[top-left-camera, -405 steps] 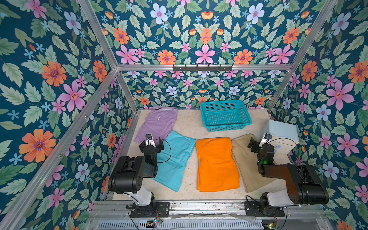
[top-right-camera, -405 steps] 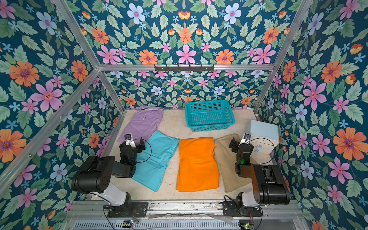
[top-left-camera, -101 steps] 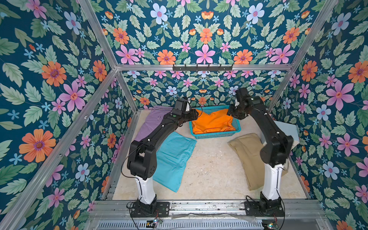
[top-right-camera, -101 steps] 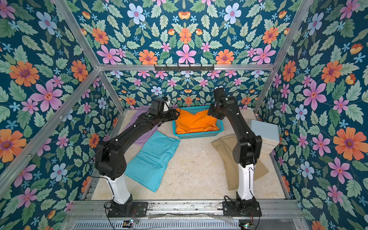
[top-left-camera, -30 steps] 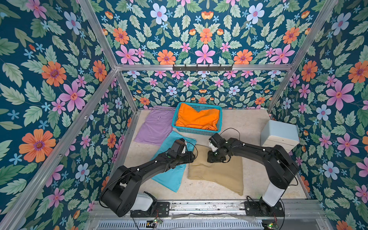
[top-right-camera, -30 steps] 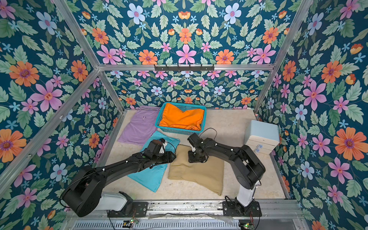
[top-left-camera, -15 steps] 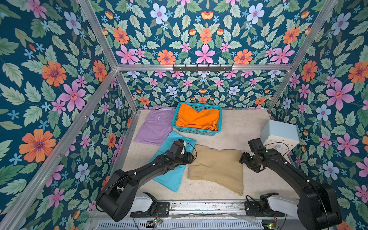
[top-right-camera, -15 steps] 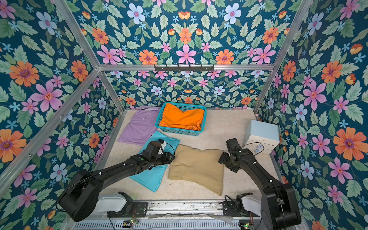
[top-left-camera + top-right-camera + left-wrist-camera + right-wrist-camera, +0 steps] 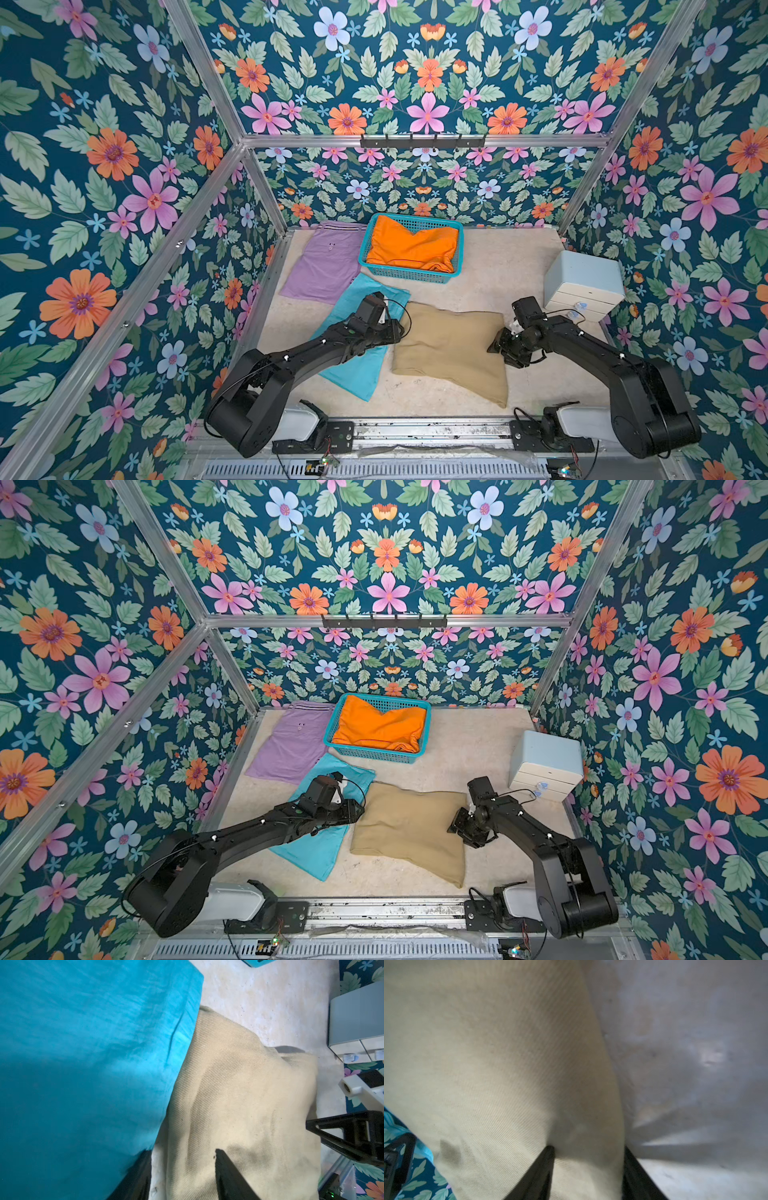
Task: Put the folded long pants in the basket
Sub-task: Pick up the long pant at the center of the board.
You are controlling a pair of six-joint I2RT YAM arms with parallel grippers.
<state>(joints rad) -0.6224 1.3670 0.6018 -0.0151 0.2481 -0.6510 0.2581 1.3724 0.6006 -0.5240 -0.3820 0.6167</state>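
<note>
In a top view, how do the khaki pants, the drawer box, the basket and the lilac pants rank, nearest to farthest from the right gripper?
1. khaki pants: at the right gripper, front.
2. drawer box: by the right wall.
3. basket: at the back.
4. lilac pants: back left corner.

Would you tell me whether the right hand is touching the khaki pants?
Touching. The right wrist view shows the right hand straddling the edge of the khaki pants, one finger denting the cloth.
</note>
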